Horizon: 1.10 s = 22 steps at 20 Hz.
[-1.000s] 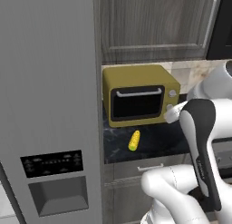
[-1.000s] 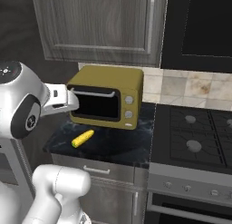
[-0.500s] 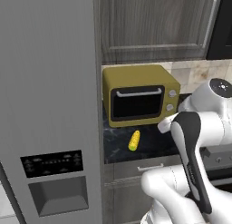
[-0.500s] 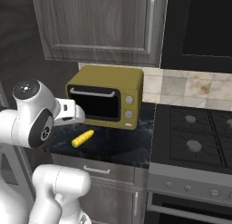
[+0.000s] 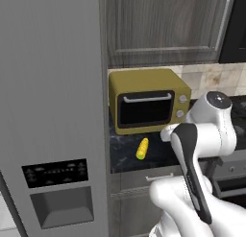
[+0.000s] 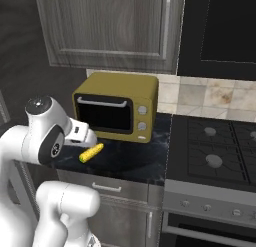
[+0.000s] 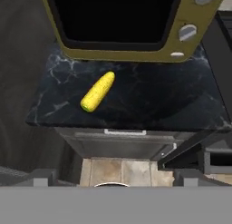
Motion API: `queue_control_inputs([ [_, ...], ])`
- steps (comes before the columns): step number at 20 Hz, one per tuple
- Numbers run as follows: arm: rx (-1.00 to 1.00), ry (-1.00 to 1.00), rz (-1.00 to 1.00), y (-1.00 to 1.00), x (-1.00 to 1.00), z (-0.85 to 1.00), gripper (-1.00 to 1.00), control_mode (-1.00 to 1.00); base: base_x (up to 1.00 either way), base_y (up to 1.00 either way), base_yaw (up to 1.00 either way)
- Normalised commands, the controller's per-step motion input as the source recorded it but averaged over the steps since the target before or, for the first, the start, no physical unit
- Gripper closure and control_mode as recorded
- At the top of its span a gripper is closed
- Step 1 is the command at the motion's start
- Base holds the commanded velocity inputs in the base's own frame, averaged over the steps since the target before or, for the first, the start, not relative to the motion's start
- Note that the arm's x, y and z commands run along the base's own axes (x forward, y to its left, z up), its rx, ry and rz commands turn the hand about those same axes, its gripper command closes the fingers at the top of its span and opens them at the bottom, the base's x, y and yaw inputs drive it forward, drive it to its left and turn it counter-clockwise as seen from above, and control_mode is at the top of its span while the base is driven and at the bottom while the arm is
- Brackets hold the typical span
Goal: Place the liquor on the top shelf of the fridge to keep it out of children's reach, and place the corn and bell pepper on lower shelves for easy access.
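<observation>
Corn [image 7: 97,91] lies alone on the dark marble counter [image 7: 149,100], near its front edge and just in front of the yellow toaster oven [image 5: 146,100], beside the closed grey fridge [image 5: 50,111]. The gripper [image 7: 113,181] hangs above and ahead of the counter's front edge, jaws spread fully wide and holding nothing. The round cob may roll off that edge if a finger clips it on approach. With the fridge door shut, any pickup now leaves no way to put it in the fridge.
</observation>
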Motion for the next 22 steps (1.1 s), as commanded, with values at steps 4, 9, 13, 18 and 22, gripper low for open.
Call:
queue_control_inputs([
  [4,0.18,0.13,-0.17,0.0,0.21,-0.24,-1.0,-1.0,0.0,0.0,0.0],
  [9,0.14,0.16,-0.02,0.02,0.34,-0.14,-1.0,-1.0,0.0,0.0,0.0],
  [13,0.04,0.15,0.0,0.14,0.3,-0.19,-1.0,-1.0,0.0,0.0,0.0],
  [18,0.0,0.1,0.0,0.21,0.35,-0.19,-1.0,-1.0,0.0,0.0,0.0],
  [22,0.0,0.07,0.0,0.09,0.38,-0.36,-1.0,-1.0,0.0,0.0,0.0],
])
